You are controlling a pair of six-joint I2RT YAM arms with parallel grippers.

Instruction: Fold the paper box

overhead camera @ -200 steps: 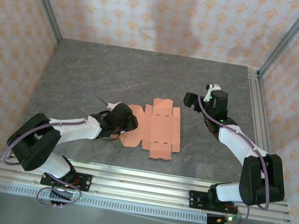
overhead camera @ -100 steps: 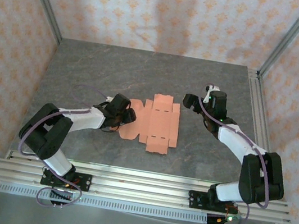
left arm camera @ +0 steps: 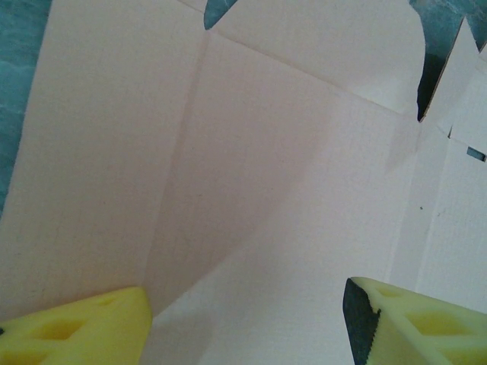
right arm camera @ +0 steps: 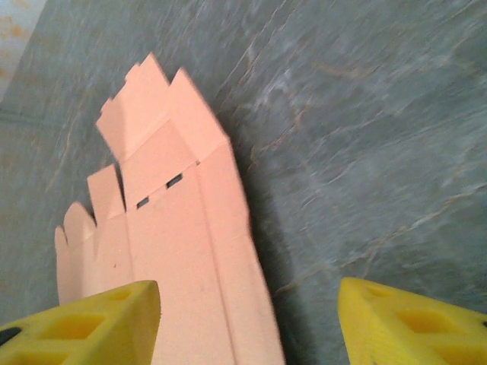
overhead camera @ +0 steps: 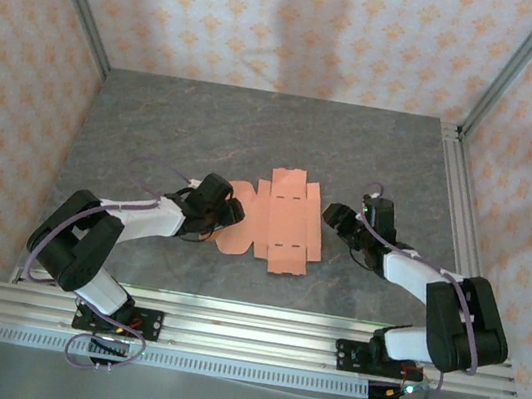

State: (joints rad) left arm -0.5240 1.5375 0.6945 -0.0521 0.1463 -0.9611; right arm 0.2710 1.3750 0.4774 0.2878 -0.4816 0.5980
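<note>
The paper box (overhead camera: 288, 218) is a flat salmon-orange die-cut sheet with flaps and slots, lying on the grey table between the arms. My left gripper (overhead camera: 232, 210) is low over the sheet's left flaps. In the left wrist view the card (left arm camera: 266, 152) spreads under the open left gripper (left arm camera: 247, 323), whose yellow fingertips (left arm camera: 76, 327) stand far apart. My right gripper (overhead camera: 332, 216) is at the sheet's right edge. In the right wrist view that edge of the sheet (right arm camera: 175, 228) runs between the open fingers of the right gripper (right arm camera: 247, 323); one fingertip (right arm camera: 84, 323) is over the card, the other over bare table.
The grey stone table (overhead camera: 257, 127) stretches behind the sheet. Aluminium rails (overhead camera: 245, 333) run along the near edge and another rail (overhead camera: 455, 189) along the right side. Patterned walls close in the back and both sides.
The right gripper has dropped and come left to the sheet's right edge. The left arm has swung back a little, and the sheet has shifted slightly away and turned.
</note>
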